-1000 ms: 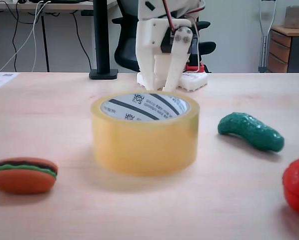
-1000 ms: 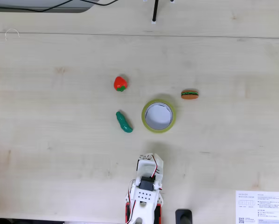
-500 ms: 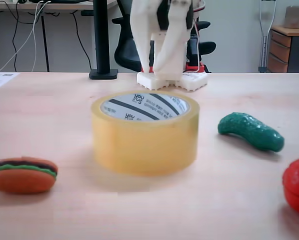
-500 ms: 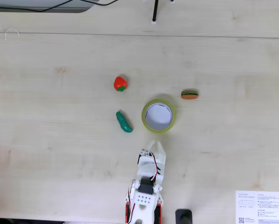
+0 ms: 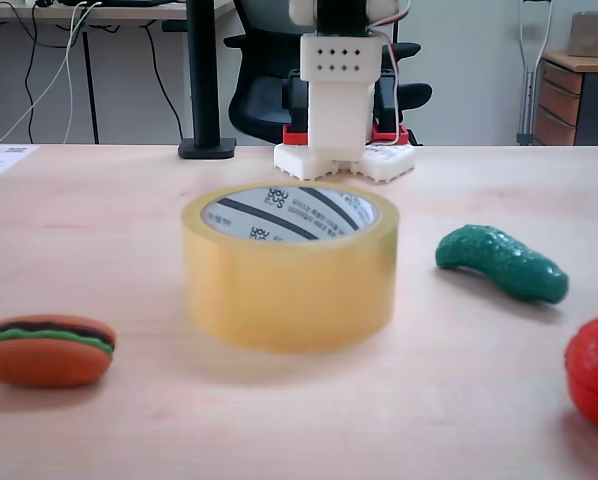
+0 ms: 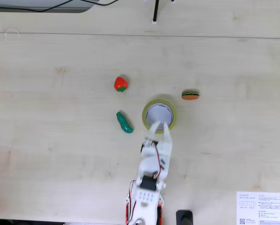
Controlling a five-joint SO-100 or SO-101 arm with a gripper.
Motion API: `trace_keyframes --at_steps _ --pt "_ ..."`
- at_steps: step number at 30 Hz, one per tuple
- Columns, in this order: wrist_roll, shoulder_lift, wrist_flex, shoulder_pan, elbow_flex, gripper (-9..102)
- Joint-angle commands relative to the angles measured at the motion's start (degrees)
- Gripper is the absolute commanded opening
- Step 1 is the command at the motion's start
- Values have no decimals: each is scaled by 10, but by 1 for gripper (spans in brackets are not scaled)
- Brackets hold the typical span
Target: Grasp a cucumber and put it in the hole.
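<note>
The dark green cucumber lies on the table right of the yellowish tape roll in the low fixed view; from above the cucumber lies just left of the roll. The hole holds nothing, and the striped white core shows inside it. My gripper hovers over the roll's near rim, its fingers a little apart and holding nothing, a short way right of the cucumber. The white arm rises behind the roll.
A burger toy lies at the front left of the low view and a red round toy at the front right. From above, the red toy and the burger flank the roll. A paper sheet lies near the arm's base.
The arm has stretched out from its folded pose near the base, carrying the gripper up and forward until it reaches the tape roll's near rim. The toys and the roll have not moved.
</note>
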Motion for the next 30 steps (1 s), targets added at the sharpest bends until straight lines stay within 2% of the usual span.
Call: trace_keyframes --at_steps 1,4,11,21,30 --pt "-8 -100 -24 -14 -123 11" --pt "-25 -154 -24 -30 -158 15" --pt "-152 -213 -47 -86 -167 25" --pt "-156 -227 -71 -170 -83 37" --pt "-193 -255 -73 -214 -33 40"
